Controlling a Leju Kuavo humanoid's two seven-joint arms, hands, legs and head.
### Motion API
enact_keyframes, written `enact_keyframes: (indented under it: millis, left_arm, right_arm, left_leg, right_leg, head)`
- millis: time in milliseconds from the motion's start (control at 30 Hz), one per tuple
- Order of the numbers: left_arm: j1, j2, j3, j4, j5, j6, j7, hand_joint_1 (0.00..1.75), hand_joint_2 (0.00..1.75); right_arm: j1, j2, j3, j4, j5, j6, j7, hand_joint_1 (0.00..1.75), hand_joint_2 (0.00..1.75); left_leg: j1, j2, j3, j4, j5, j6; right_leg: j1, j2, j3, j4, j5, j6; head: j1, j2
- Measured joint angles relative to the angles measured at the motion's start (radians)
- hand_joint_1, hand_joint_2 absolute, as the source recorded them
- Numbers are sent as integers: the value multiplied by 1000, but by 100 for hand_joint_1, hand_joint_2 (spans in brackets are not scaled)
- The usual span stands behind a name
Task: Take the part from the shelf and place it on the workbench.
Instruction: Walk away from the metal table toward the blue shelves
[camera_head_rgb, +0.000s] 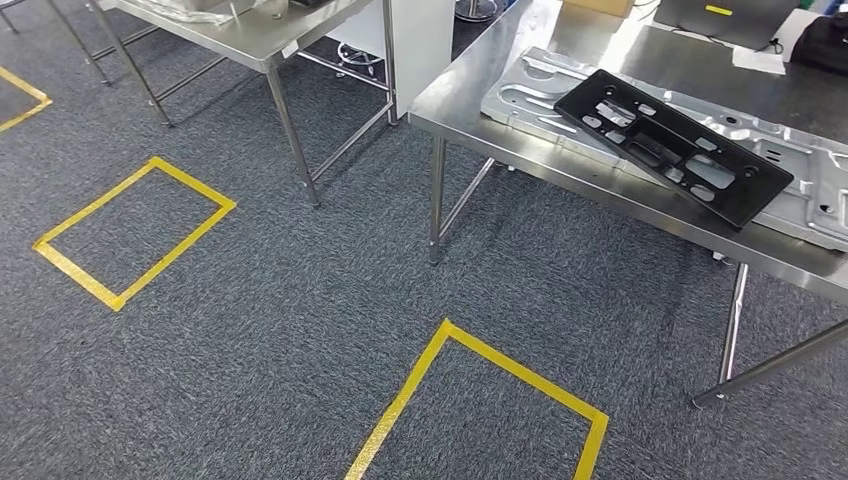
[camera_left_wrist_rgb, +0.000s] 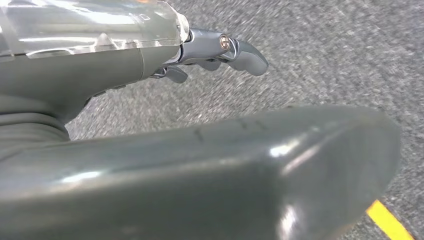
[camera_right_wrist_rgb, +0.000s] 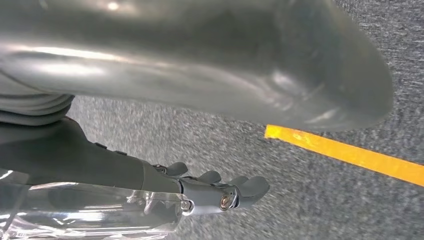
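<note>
Judging from how things lie, you are nearly done: the black plastic part (camera_head_rgb: 672, 146) rests on the silver stamped panel (camera_head_rgb: 800, 165) near the counter's (camera_head_rgb: 470, 100) front edge. Your left hand (camera_left_wrist_rgb: 220, 50) and right hand (camera_right_wrist_rgb: 215, 190) hang over carpet, fingers spread, holding nothing.

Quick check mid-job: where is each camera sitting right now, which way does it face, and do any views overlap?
Head view: high on the body, facing forward and down at carpet, yellow tape squares and a steel bench carrying a black part on a silver panel; none of the robot's body.
Left wrist view: behind the left hand, looking down at carpet; thumb and fingers show.
Right wrist view: behind the right hand, looking down likewise.
Shared: all three views show grey carpet and yellow tape.
</note>
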Motion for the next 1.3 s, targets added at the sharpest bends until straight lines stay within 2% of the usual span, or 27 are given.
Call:
enact_keyframes:
  millis: [67, 100, 133, 200, 233, 300, 367, 400, 433, 467, 533, 567, 600, 633, 700, 767, 833, 867, 900, 933, 967, 1000, 1067, 1133, 1200, 1267, 1300]
  left_arm:
    - [-2, -1, 4, 0, -8, -1, 1, 0, 0]
    - [-3, -1, 5, 0, -11, -2, 2, 0, 0]
    - [-4, -1, 6, 0, -13, -2, 5, 0, 0]
    - [-3, 0, 8, 0, -16, -2, 12, 0, 0]
    - [-3, 0, 9, 0, -18, -4, 15, 0, 0]
    - [-5, 1, 10, 0, -22, -8, 19, 0, 0]
    - [-7, -1, 10, 0, -25, -14, 20, 0, 0]
    - [-7, -2, 10, 0, -26, -15, 20, 0, 0]
    - [-6, -3, 11, 0, -27, -16, 20, 0, 0]
    - [-6, -3, 11, 0, -27, -17, 20, 0, 0]
    - [-7, -3, 11, 0, -29, -19, 18, 0, 0]
    - [-9, -3, 11, 0, -31, -20, 16, 0, 0]
    - [-11, -4, 11, 0, -34, -20, 14, 0, 0]
    - [-11, -4, 12, 0, -35, -20, 12, 0, 0]
    - [-8, -5, 13, 0, -38, -20, 10, 0, 0]
    - [-7, -6, 14, 0, -38, -20, 9, 0, 0]
    - [-10, -7, 14, 0, -39, -20, 8, 0, 0]
    - [-11, -7, 14, 0, -40, -20, 8, 0, 0]
    - [-12, -7, 14, 0, -40, -20, 8, 0, 0]
    - [-12, -7, 14, 0, -40, -21, 8, 0, 0]
    - [-12, -7, 14, 0, -40, -22, 8, 0, 0]
    - [-11, -8, 14, 0, -40, -25, 8, 0, 0]
    - [-11, -8, 15, 0, -40, -32, 8, 0, 0]
    - [-10, -6, 18, 0, -39, -37, 9, 0, 0]
    - [-7, -3, 24, 0, -39, -40, 9, 0, 0]
    - [-5, 1, 29, 0, -37, -42, 9, 0, 0]
    - [-6, 3, 31, 0, -37, -44, 9, 0, 0]
  right_arm:
    - [0, 0, 0, 0, 5, -2, -1, 0, 0]
    - [0, 0, 0, 0, 6, -2, -2, 0, 0]
    - [-1, 0, 0, 1, 7, -3, -2, 0, 0]
    - [-5, 1, -1, 1, 7, -4, -2, 0, 0]
    - [-5, 1, -1, 1, 8, -6, -2, 0, 0]
    - [-4, 2, -1, 1, 9, -9, 0, 0, 0]
    - [-1, 2, -2, 1, 9, -12, 3, 0, 0]
    - [-1, 2, -3, 1, 9, -13, 4, 0, 0]
    - [-1, 2, -4, 2, 9, -14, 4, 0, 0]
    - [-2, 2, -4, 2, 9, -15, 4, 0, 0]
    - [-3, 2, -4, 2, 10, -16, 6, 0, 0]
    - [-3, 2, -4, 2, 10, -16, 8, 0, 0]
    - [-4, 2, -4, 2, 11, -16, 10, 0, 0]
    - [-5, 2, -4, 2, 12, -16, 11, 0, 0]
    - [-9, 2, -5, 2, 13, -17, 14, 0, 0]
    - [-11, 1, -5, 2, 13, -17, 17, 0, 0]
    - [-8, 0, -5, 2, 13, -17, 20, 0, 0]
    - [-7, 0, -5, 2, 13, -17, 22, 0, 0]
    - [-6, 0, -6, 2, 13, -17, 23, 0, 0]
    - [-5, -1, -6, 2, 13, -17, 24, 0, 0]
    - [-5, -1, -7, 2, 13, -17, 26, 0, 0]
    - [-5, -1, -7, 2, 14, -17, 27, 0, 0]
    - [-4, -2, -9, 2, 16, -17, 28, 0, 0]
    - [-4, -3, -10, 3, 19, -16, 28, 0, 0]
    - [-7, -3, -10, 3, 22, -15, 28, 0, 0]
    - [-8, -3, -10, 3, 25, -14, 26, 0, 0]
    - [-8, -3, -10, 3, 26, -14, 25, 0, 0]
  left_leg:
    - [-2, -20, -7, 12, -4, -10]
    - [-2, -28, -12, 15, -5, -17]
    - [-3, -35, -16, 17, -4, -23]
    - [0, -45, -22, 18, -3, -36]
    - [0, -34, -28, 30, -11, -41]
    - [2, 8, -67, 115, -64, -50]
    - [6, 35, -131, 248, -127, -59]
    - [8, 40, -150, 290, -138, -61]
    - [10, 42, -151, 294, -129, -62]
    - [10, 47, -130, 258, -103, -62]
    - [7, 75, -55, 118, -43, -54]
    - [4, 88, -25, 60, -25, -47]
    - [-1, 97, -10, 27, -19, -41]
    - [-5, 98, -7, 17, -21, -36]
    - [-4, 81, -8, 10, -14, -25]
    - [1, 67, -2, -1, -4, -11]
    - [2, 51, -3, -6, 2, -3]
    - [1, 42, -5, -5, 2, -1]
    - [1, 32, -6, -5, 3, -1]
    - [0, 20, -6, -3, 3, -1]
    - [0, 8, -6, -2, 2, -2]
    - [0, -4, -5, 0, 1, -3]
    - [0, -26, -7, 9, -3, -10]
    - [-1, -43, -15, 14, -4, -21]
    - [0, -54, -19, 13, -3, -33]
    - [0, -23, -33, 42, -23, -43]
    - [1, 1, -53, 86, -49, -48]
  right_leg:
    - [-4, 38, 49, -114, 44, -3]
    - [-4, 50, 57, -137, 48, -7]
    - [-2, 51, 57, -140, 45, -11]
    - [-4, 31, 58, -145, 50, -25]
    - [-5, 21, 60, -149, 52, -33]
    - [-5, -3, 61, -154, 54, -44]
    - [-1, -28, 60, -153, 53, -49]
    - [0, -40, 59, -152, 52, -50]
    - [1, -51, 59, -151, 51, -49]
    - [1, -61, 61, -151, 50, -48]
    - [3, -79, 66, -150, 45, -43]
    - [5, -87, 68, -150, 43, -38]
    - [7, -94, 70, -150, 42, -33]
    - [7, -100, 72, -151, 41, -27]
    - [6, -105, 77, -152, 39, -14]
    - [3, -72, 65, -121, 13, -4]
    - [2, -30, 12, -13, -50, 1]
    - [2, -22, -22, 54, -79, 2]
    - [2, -19, -49, 105, -93, 3]
    - [2, -17, -60, 123, -86, 3]
    - [1, -16, -52, 101, -59, 3]
    - [0, -10, -26, 44, -20, 2]
    - [-4, 26, 31, -85, 37, -2]
    - [-3, 48, 52, -139, 48, -9]
    - [-2, 31, 54, -144, 50, -20]
    - [-4, 10, 59, -153, 53, -35]
    - [-5, -2, 62, -157, 54, -41]
  head:
    - [0, 0]
    - [-1, 0]
    - [-1, 0]
    - [-1, 0]
    - [-3, 0]
    - [-8, 0]
    - [-10, 0]
    - [-10, 0]
    - [-10, 0]
    - [-10, 0]
    - [-10, 0]
    - [-9, 0]
    - [-9, 0]
    - [-9, 0]
    - [-8, 0]
    - [-8, 0]
    - [-6, 0]
    - [-6, 0]
    - [-6, 0]
    - [-6, 0]
    - [-6, 0]
    - [-6, 0]
    - [-6, 0]
    - [-6, 0]
    - [-6, 0]
    - [-8, 0]
    - [-10, 0]
